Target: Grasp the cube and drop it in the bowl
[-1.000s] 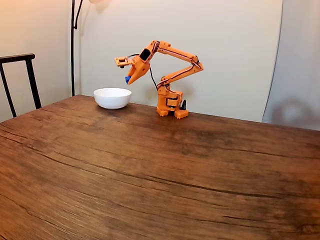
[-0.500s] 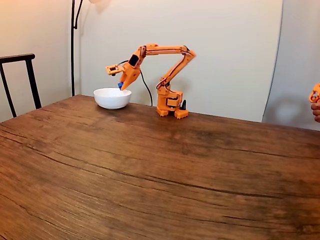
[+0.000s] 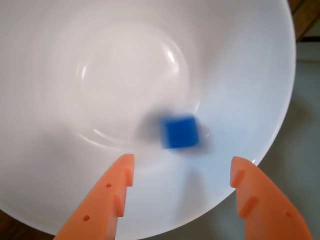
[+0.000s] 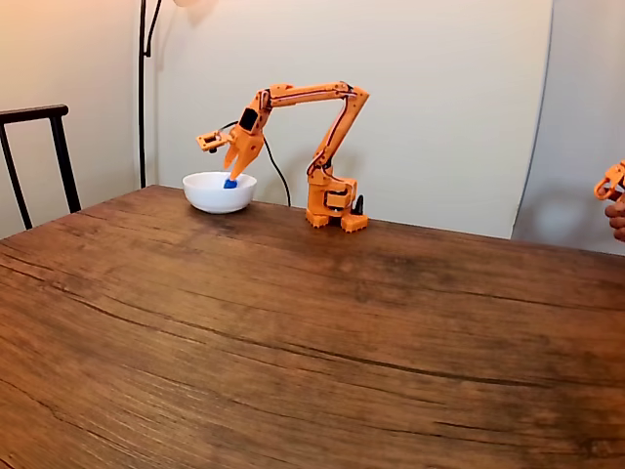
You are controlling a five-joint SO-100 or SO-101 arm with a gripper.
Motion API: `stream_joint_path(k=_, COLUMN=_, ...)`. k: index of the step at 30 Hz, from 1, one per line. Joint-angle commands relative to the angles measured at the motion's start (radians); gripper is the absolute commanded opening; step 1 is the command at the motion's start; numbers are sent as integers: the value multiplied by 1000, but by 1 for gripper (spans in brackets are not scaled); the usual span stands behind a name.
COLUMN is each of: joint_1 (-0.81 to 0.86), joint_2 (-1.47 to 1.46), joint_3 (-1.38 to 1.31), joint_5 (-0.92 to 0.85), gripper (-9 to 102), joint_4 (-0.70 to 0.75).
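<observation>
In the wrist view the small blue cube point(image 3: 180, 132) appears motion-blurred and loose inside the white bowl point(image 3: 75, 75), over its sloping inner wall. My orange gripper point(image 3: 182, 159) is open above it, its two fingers spread wide with nothing between them. From the fixed view the gripper point(image 4: 227, 168) hangs just over the bowl point(image 4: 210, 195) at the table's far left, and the cube point(image 4: 230, 183) shows at the bowl's rim right under the fingertips.
The arm's base point(image 4: 332, 200) stands to the right of the bowl near the wall. A dark chair point(image 4: 39, 147) and a lamp pole point(image 4: 143, 88) are at the left. A hand point(image 4: 617, 213) with an orange part shows at the right edge. The wooden table point(image 4: 293, 332) stretches toward the camera.
The arm stretched left and lowered over the bowl with the cube. The gripper has opened and the cube has left it, dropping into the bowl.
</observation>
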Motion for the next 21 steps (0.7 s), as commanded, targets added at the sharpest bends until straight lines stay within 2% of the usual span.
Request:
stream_joint_path(k=1, joint_1=-11, joint_2=2, joint_3=-46, joint_5=-8, gripper=27, joint_4=31)
stream_joint_path(k=8, joint_1=-49, joint_2=38, joint_3=-169, joint_5=-9, gripper=26, joint_4=212)
stream_joint_path(k=15, joint_1=-126, joint_2=219, joint_3=-212, joint_5=-21, gripper=4, joint_4=359)
stream_joint_path(k=21, joint_1=-225, joint_2=399, joint_3=-202, joint_5=-120, gripper=0, joint_4=518)
